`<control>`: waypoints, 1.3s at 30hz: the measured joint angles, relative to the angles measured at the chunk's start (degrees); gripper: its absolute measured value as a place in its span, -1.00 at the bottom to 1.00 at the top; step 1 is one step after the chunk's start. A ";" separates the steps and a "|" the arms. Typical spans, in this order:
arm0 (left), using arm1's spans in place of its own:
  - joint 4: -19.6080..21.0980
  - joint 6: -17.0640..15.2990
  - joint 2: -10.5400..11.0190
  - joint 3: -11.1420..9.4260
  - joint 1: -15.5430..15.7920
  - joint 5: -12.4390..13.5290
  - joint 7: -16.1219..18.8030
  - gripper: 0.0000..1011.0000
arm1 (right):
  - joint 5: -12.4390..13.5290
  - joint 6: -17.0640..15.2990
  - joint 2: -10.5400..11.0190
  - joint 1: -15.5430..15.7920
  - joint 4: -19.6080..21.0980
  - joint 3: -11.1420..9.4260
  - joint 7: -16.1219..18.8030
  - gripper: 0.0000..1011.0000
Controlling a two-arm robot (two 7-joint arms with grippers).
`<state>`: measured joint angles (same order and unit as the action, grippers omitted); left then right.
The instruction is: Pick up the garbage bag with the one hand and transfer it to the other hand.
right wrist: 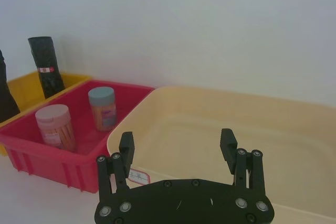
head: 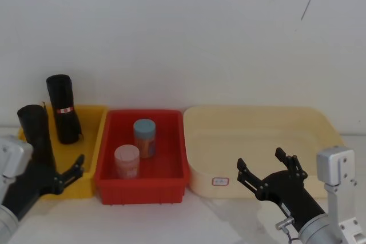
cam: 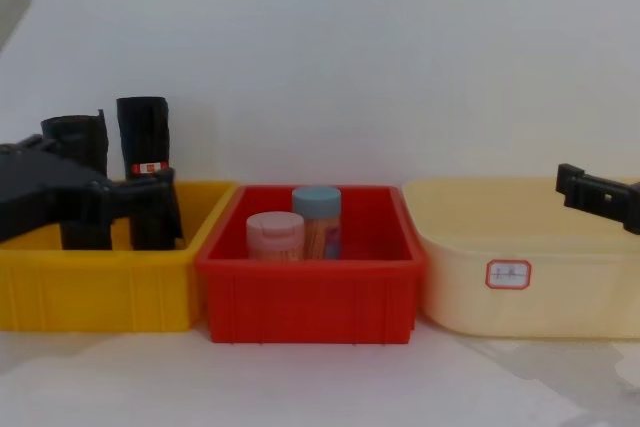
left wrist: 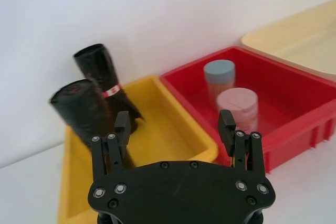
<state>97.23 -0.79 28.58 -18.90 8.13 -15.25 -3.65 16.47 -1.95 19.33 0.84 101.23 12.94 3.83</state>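
The yellow bin (cam: 100, 287) hides the foot of the garbage bag (cam: 143, 132). The label (cam: 508, 273) on the cream tub (cam: 580, 287) is too small to read. The chest view's right edge crops the right claw (cam: 575, 185).

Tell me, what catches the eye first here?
From the left: yellow bin, red bin holding two jars, cream bin. A banded black roll and a plain black roll stand in the yellow one. The left claw by it and the right claw by the cream bin are open.
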 joint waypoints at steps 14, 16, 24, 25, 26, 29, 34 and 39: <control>-2.81 -2.72 0.90 3.76 2.25 -3.51 -2.21 0.98 | 0.00 0.00 0.00 0.00 0.00 0.00 0.00 0.98; -3.74 -3.28 0.86 3.99 3.07 -3.85 -2.74 0.98 | 0.00 0.00 0.00 0.00 0.00 0.00 0.00 0.98; -6.79 -4.54 0.31 4.22 5.79 -4.33 -4.13 0.98 | 0.00 0.00 0.00 0.00 0.00 0.00 0.00 0.98; -7.30 -4.71 0.16 4.26 6.25 -4.41 -4.34 0.98 | 0.00 0.00 0.00 0.00 0.00 0.00 0.00 0.98; -7.56 -4.79 0.07 4.28 6.47 -4.44 -4.40 0.98 | 0.00 0.00 0.00 0.00 0.00 0.00 0.00 0.98; -8.36 -5.00 -0.24 4.31 7.19 -4.53 -4.65 0.98 | 0.00 0.00 0.00 0.00 0.00 0.00 0.00 0.98; -10.81 -5.37 -1.22 4.20 9.14 -4.50 -5.26 0.98 | 0.00 0.00 0.00 0.00 0.00 0.00 0.00 0.98; -12.45 -5.42 -1.92 3.85 10.47 -4.04 -5.50 0.98 | 0.00 0.00 0.00 0.00 0.00 0.00 0.00 0.98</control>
<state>84.78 -6.21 26.66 -15.05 18.60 -19.28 -9.15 16.46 -1.95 19.33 0.84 101.23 12.94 3.83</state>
